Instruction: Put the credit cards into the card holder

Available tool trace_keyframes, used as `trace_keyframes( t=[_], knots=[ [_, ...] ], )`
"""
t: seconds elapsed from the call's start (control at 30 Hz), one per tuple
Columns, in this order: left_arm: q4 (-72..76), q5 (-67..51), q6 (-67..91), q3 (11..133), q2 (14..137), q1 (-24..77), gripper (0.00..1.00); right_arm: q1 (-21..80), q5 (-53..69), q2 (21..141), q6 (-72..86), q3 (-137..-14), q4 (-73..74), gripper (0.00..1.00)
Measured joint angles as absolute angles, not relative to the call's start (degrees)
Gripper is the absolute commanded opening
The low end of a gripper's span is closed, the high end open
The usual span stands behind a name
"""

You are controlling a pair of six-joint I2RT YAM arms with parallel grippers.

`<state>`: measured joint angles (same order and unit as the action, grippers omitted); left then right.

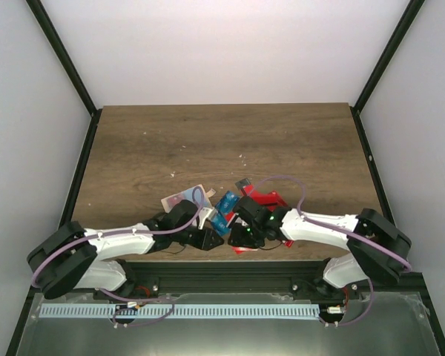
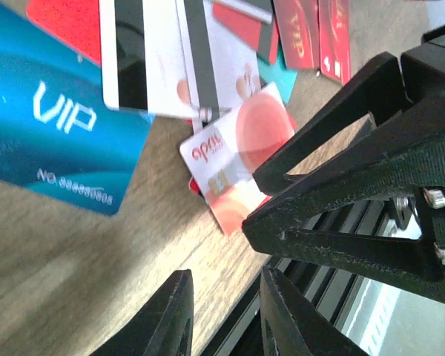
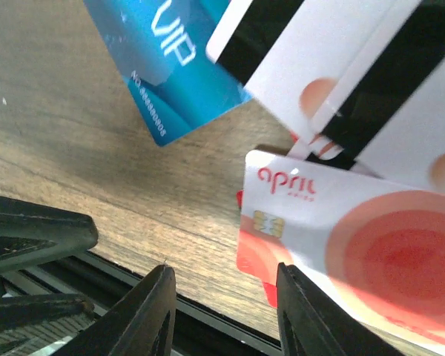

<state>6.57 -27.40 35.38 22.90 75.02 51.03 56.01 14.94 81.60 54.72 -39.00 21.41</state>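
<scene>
Currently | left gripper (image 2: 224, 280): part-spread, nothing pinched | right gripper (image 3: 224, 273): part-spread, nothing pinched | april card (image 3: 341, 245) just ahead of both claws | credit cards (image 2: 156, 67) heaped beyond it on table (image 3: 59, 148)

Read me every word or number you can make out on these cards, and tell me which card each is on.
"VIP": white letters on the blue card.
"NO." plus a row of digits: same blue card, digits too blurred to read.
"april": red letters on the white and red card; the tiny line beneath is too small to read.
"VIP", apparently: gold, on a red card.
White striped cards: no readable text.
</scene>
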Motion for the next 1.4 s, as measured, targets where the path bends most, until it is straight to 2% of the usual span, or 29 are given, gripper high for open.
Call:
trace_keyframes(
  t=[0.23, 0.43, 0.9, 1.07, 1.4],
  knots=[
    [5.7, -24.1, 34.9, 26.8, 78.0, 51.0, 0.27, 52.9, 8.0, 77.8, 53.6, -39.7, 29.9, 0.48],
    [5.8, -24.2, 34.4, 28.9, 84.1, 51.0, 0.27, 52.1, 3.1, 77.7, 53.3, -39.5, 35.4, 0.5],
    [8.6, -27.2, 33.6, 30.6, 89.7, 51.0, 0.27, 54.5, 5.0, 83.8, 47.4, -41.5, 30.3, 0.5],
    [10.3, -27.3, 34.2, 26.9, 86.7, 50.9, 0.27, 56.3, 6.9, 84.7, 45.4, -41.8, 28.4, 0.49],
    [4.9, -26.5, 36.2, 16.7, 71.6, 50.9, 0.3, 62.6, 12.4, 89.1, 44.6, -45.1, 25.9, 0.5]
  ],
)
